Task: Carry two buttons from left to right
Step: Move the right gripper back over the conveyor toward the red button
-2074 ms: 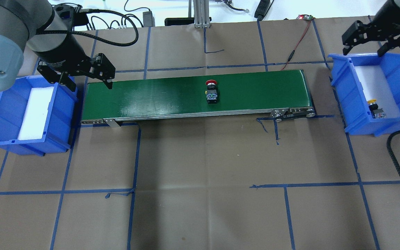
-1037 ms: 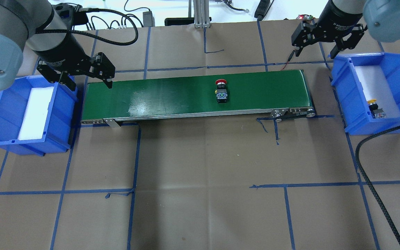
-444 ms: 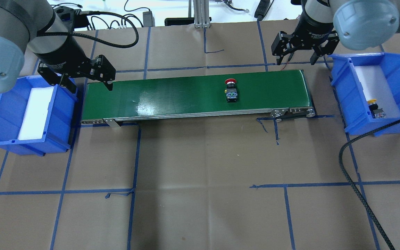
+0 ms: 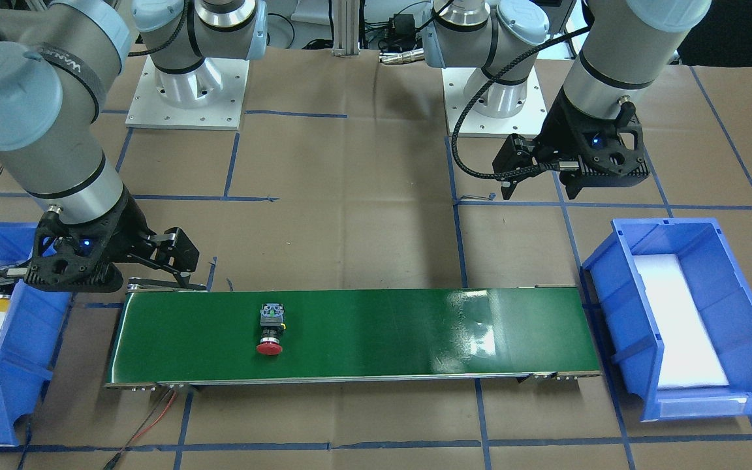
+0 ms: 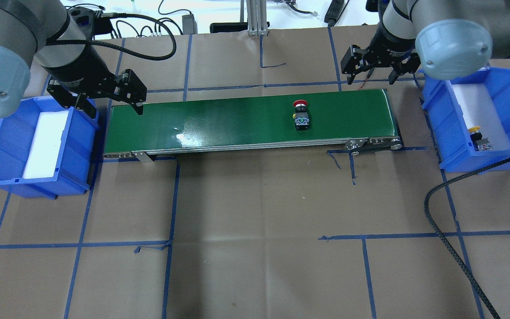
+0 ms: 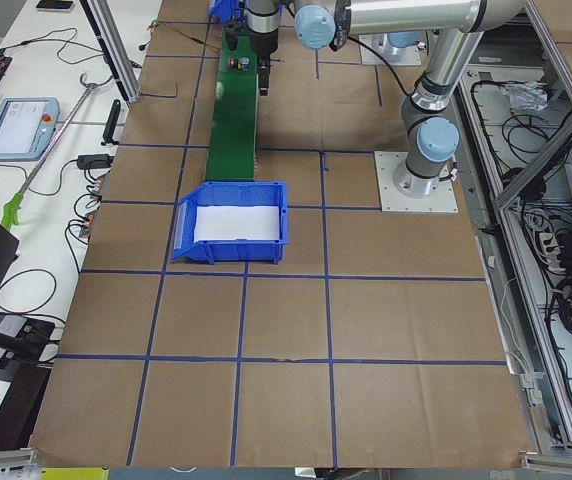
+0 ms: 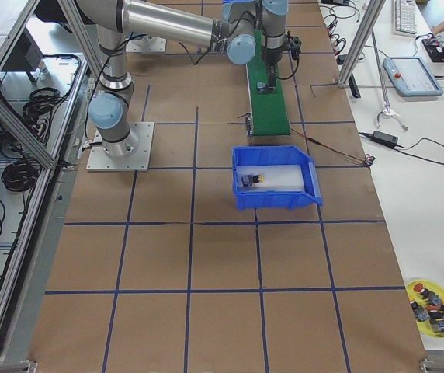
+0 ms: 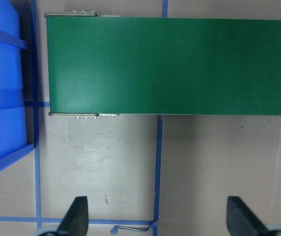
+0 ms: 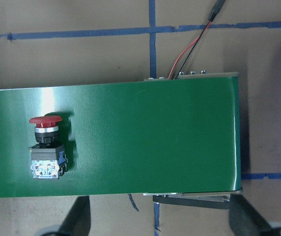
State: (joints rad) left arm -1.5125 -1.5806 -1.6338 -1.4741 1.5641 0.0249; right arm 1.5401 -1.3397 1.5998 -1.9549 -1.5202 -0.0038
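So the red mushroom-cap push-button (image 5: 301, 116) rode the green conveyor belt (image 5: 219, 122) further right, and the right gripper (image 5: 370, 79) swung over from the blue plastic bin (image 5: 434, 122) to the belt's end, fingers apart, probably to grab it. Yellow-capped button (image 5: 479, 138) already sits in that bin. Left gripper (image 5: 114, 108) stays put, fingers apart.

"WANA…" on R arm strap (image 4: 66, 63)

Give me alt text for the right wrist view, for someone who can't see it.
A red button lies on its side on the green conveyor belt, left of centre. The right gripper, open, frames the bottom edge.
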